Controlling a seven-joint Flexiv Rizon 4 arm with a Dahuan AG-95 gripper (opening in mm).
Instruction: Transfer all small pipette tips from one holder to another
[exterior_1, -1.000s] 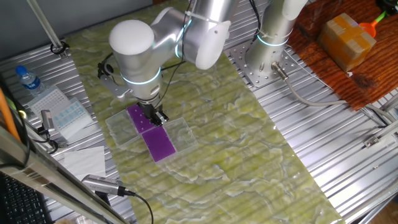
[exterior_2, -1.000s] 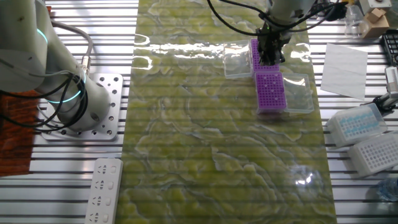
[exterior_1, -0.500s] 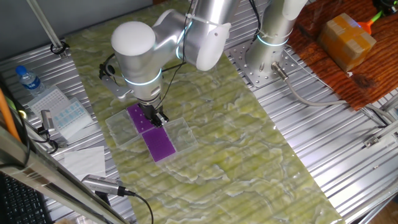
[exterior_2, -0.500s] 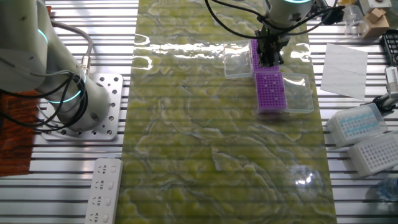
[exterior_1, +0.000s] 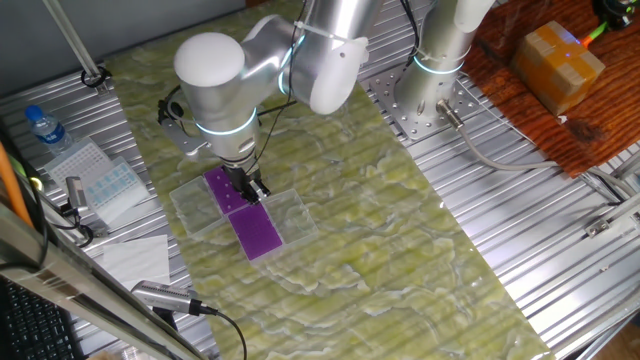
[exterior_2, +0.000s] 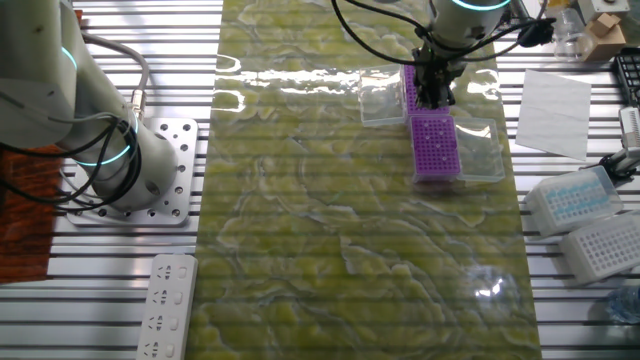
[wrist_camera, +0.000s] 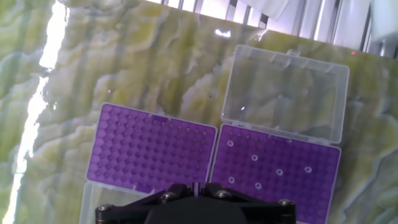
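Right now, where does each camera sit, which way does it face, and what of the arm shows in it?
One fixed view: high, angled down across the green mat; shows the arm's silver joints and pincer over the purple racks.
The other fixed view: overhead from the opposite side; pincer at top, a second arm's base left.
Hand view: looks straight down; only the black pincer body shows, above the pipette tips.
All three share the two purple racks.

Lab bench (pipette tip racks (exterior_2: 437, 145))

No legible text, labels or numbers on anything
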